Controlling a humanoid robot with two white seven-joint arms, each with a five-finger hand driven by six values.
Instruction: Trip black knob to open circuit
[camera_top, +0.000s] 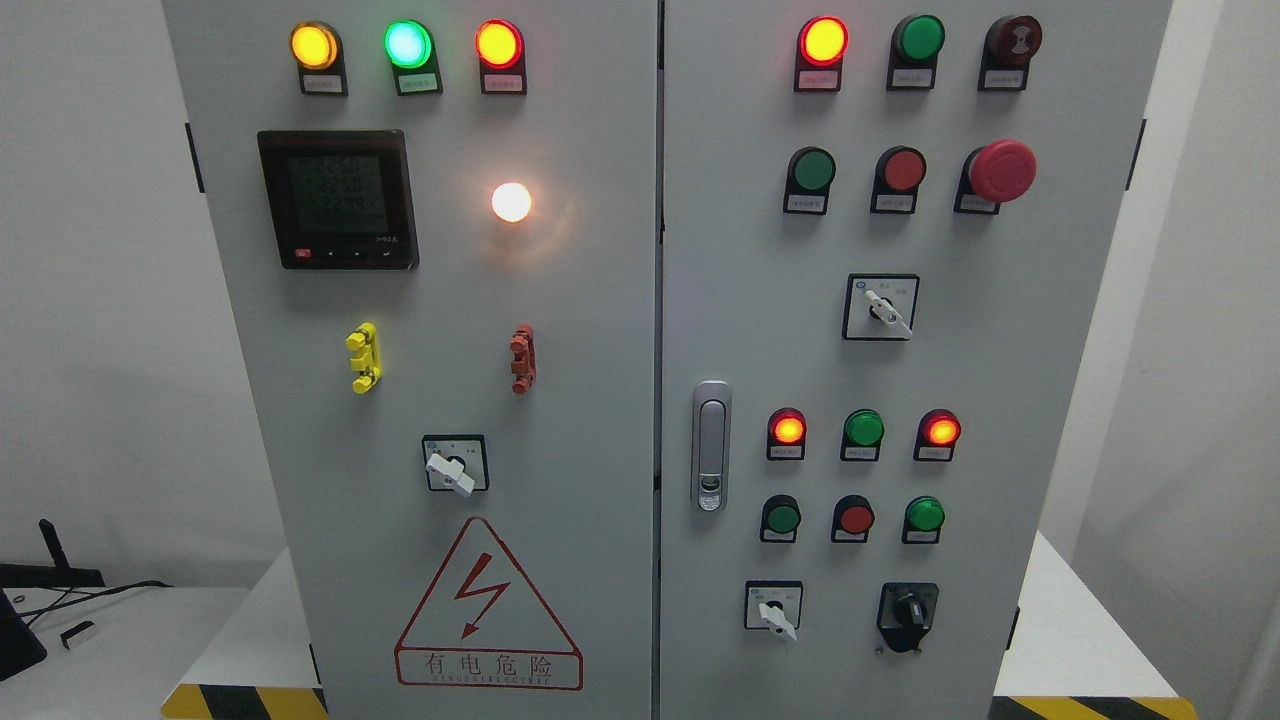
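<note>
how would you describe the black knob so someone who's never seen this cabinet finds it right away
Start on the cabinet's right door, the one carrying the silver latch handle. Drop to its bottom row, which holds two rotary switches. The black knob is the right-hand one, dark all over, while the switch left of it has a white lever on a white plate.
</note>
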